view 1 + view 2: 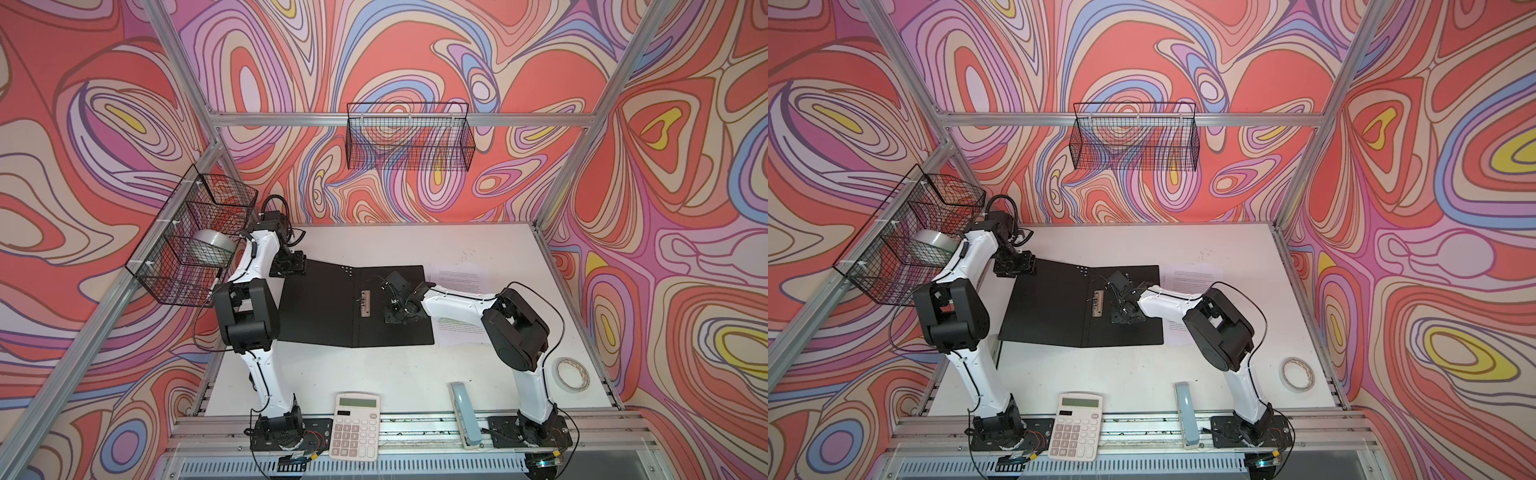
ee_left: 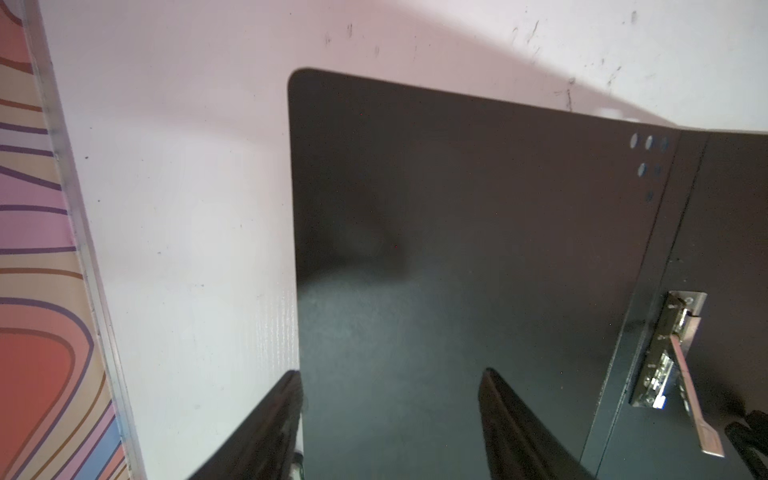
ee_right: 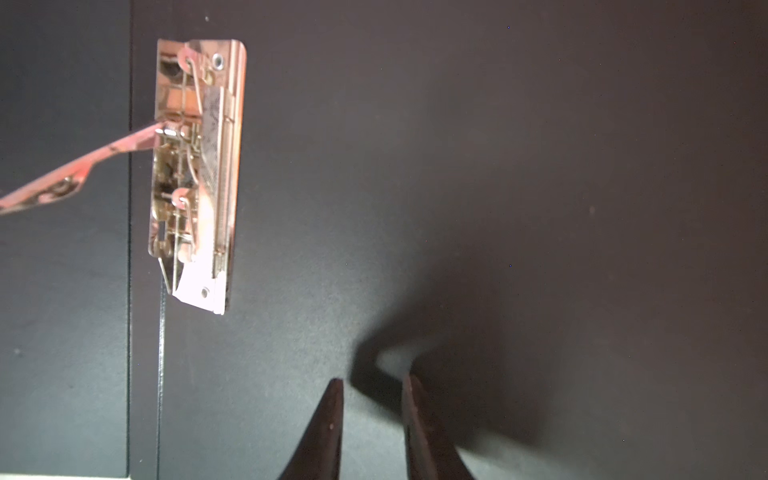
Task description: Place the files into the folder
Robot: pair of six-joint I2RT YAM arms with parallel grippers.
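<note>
White plastic calculator (image 1: 355, 426) at 6 o'clock, pale blue stapler (image 1: 465, 415) at 5, white tape ring (image 1: 698, 374) at 4 o'clock.

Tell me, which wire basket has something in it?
The left basket, with several compartments: a silvery tape roll sits in one. The long back basket shows only wallpaper through its mesh.

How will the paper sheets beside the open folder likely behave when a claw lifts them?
The paper sheets look thin and lie flat on the table, so they probably sag from a gripped edge. They seem loosely stacked, so pushing may fan them apart.
</note>
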